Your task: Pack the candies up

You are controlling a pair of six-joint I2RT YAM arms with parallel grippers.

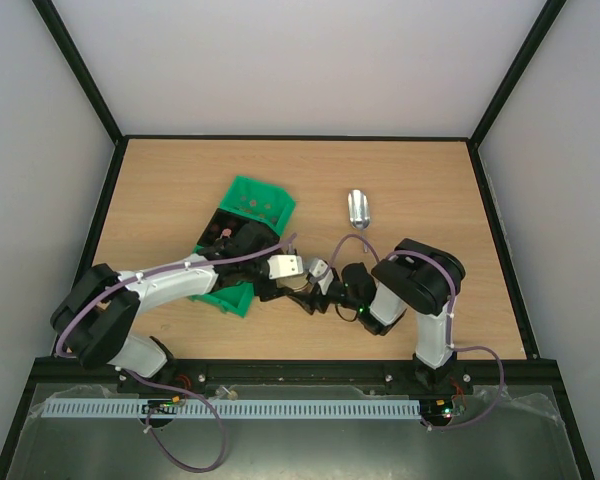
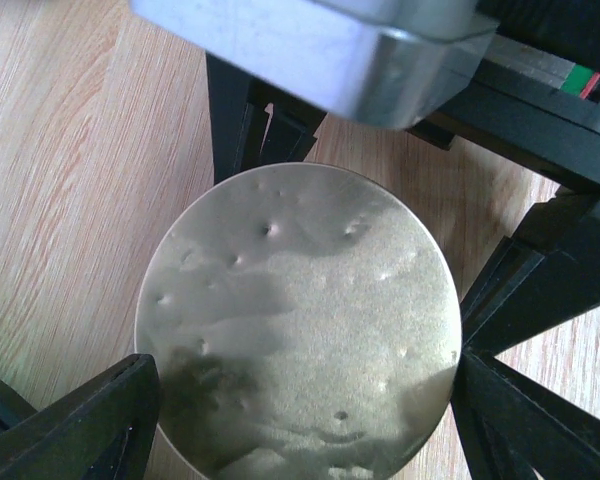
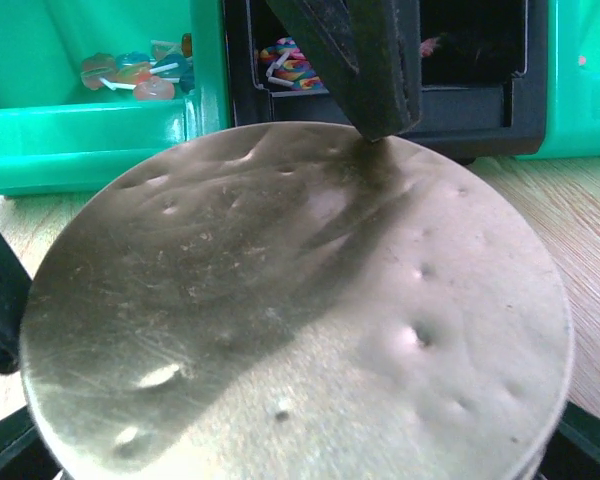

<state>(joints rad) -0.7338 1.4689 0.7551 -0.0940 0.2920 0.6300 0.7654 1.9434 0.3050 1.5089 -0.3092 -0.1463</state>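
A small round jar with a dented metal lid (image 2: 300, 330) stands on the wooden table between both grippers. In the left wrist view my left gripper (image 2: 305, 400) has its fingers (image 2: 90, 420) against the lid's two sides. In the right wrist view the lid (image 3: 300, 310) fills the frame and my right gripper (image 3: 300, 445) closes on it from the bottom corners. In the top view both grippers meet at the jar (image 1: 302, 284). Candies (image 3: 130, 70) lie in the green bin, and more (image 3: 285, 58) in its black compartment. The jar's inside is hidden.
The green bin (image 1: 255, 200) with its black insert lies left of centre, partly under my left arm. The silver metal scoop (image 1: 359, 208) lies on the table behind the right arm. Black frame rails border the table.
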